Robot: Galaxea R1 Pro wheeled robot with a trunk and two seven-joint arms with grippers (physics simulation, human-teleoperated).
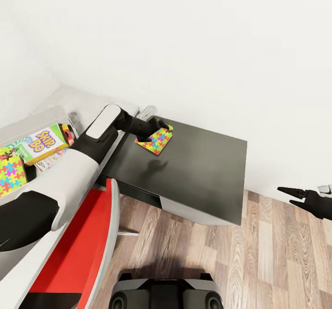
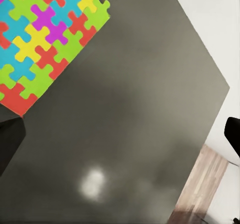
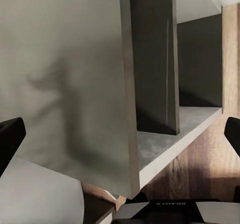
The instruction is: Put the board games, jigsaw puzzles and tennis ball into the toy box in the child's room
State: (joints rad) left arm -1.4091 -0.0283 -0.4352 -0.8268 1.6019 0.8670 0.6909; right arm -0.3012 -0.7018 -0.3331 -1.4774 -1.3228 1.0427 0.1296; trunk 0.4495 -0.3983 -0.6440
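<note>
One jigsaw puzzle point(image 1: 156, 142) point(image 2: 45, 39), a bright multicoloured sheet, lies near the far left corner of the black table point(image 1: 198, 171). My left gripper point(image 1: 162, 127) point(image 2: 120, 139) hovers at the puzzle's far edge, open, with the sheet off to one side of its spread fingers and only bare tabletop between them. At the far left the light grey toy box point(image 1: 37, 120) holds a SKIP BO board game point(image 1: 44, 142) and a second jigsaw puzzle point(image 1: 10, 176); my left arm covers part of the box. Over the floor to the right of the table, my right gripper point(image 1: 289, 195) point(image 3: 120, 134) is open and holds nothing.
A red and grey chair point(image 1: 78, 249) stands just below the toy box, next to the table's left end. Wood-plank floor point(image 1: 258, 263) lies in front and to the right. A white wall backs the table. The right wrist view faces grey and dark furniture panels point(image 3: 150, 59).
</note>
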